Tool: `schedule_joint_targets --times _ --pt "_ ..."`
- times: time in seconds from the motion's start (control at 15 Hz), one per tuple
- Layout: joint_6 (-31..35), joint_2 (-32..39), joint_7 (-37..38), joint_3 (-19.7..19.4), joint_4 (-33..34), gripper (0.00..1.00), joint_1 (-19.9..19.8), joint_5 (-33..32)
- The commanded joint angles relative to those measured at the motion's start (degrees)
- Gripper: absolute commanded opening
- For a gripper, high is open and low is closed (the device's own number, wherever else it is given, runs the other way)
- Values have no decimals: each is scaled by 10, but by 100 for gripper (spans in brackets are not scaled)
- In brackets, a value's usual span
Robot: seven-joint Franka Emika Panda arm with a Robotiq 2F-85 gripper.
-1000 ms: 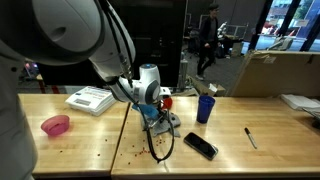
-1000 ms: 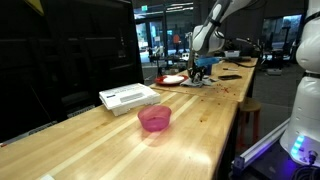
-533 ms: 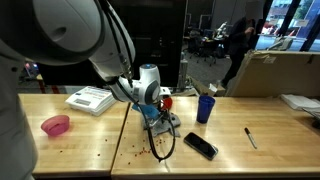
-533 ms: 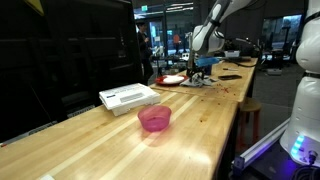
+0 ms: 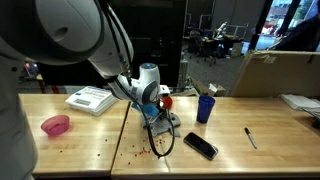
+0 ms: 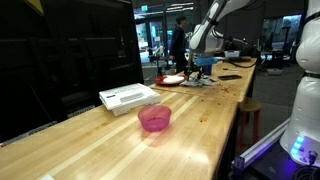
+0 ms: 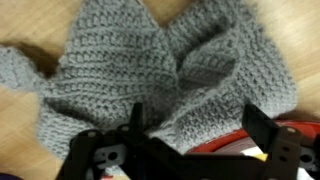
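Looking down through the wrist view, we see the pincer with its two black fingers spread wide and nothing clamped between them. Beneath the gap lies a grey knitted cloth, crumpled on the wooden table; it fills the picture from 9 o'clock across to 3 o'clock. Whether the fingertips touch the wool, we cannot tell. A red thing peeks in at 4 o'clock, just beside the cloth's edge and partly hidden behind a finger.

In an exterior view the pincer hangs low over the middle of the table, with the cloth right under it. From the pincer, a black phone lies flat at 4 o'clock, near. A blue cup stands upright at 3 o'clock, and a pen lies further out past the phone. A black cable loops at 6 o'clock. Well apart sit a pink bowl at 9 o'clock and a white box at 10 o'clock.
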Motion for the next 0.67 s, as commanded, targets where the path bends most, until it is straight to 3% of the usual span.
schedule_joint_targets --times 0.0,0.4,0.47,0.6 --pt "14 3 -47 15 -4 100 1 48" --pt "5 19 -96 35 -3 99 -4 116" --pt "5 21 -101 35 -4 80 -5 121" --pt "3 20 -106 33 -7 72 -5 127"
